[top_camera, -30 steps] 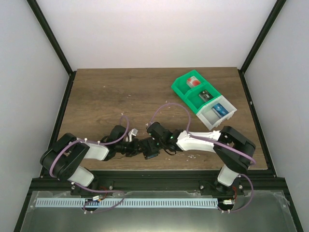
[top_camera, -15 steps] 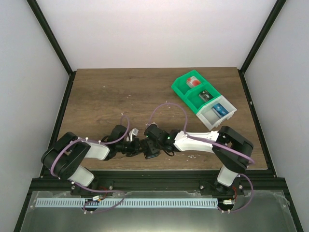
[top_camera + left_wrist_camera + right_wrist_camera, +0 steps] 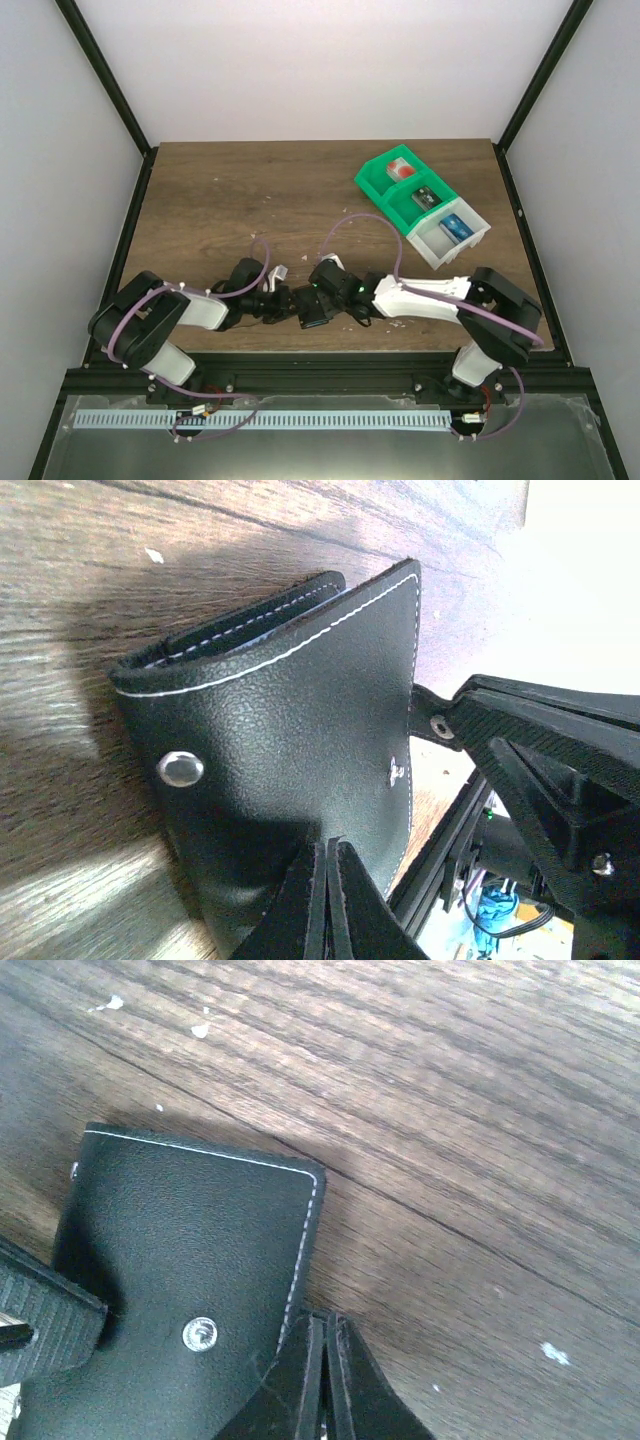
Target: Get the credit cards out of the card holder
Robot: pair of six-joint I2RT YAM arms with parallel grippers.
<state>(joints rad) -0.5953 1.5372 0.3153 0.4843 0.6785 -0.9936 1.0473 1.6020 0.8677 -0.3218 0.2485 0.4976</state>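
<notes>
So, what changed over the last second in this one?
The right arm's elbow swung outward, toward the right edge of the wooden table. The right gripper closed on the black stitched leather card holder. The left gripper stayed shut, pressing on the holder's face, and barely moved. The holder and the green-and-white plastic bin stayed put, and no card is out yet.

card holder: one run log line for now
card holder folded | left gripper pressing on its face | right gripper pinching its edge | wrist views show no cards
</notes>
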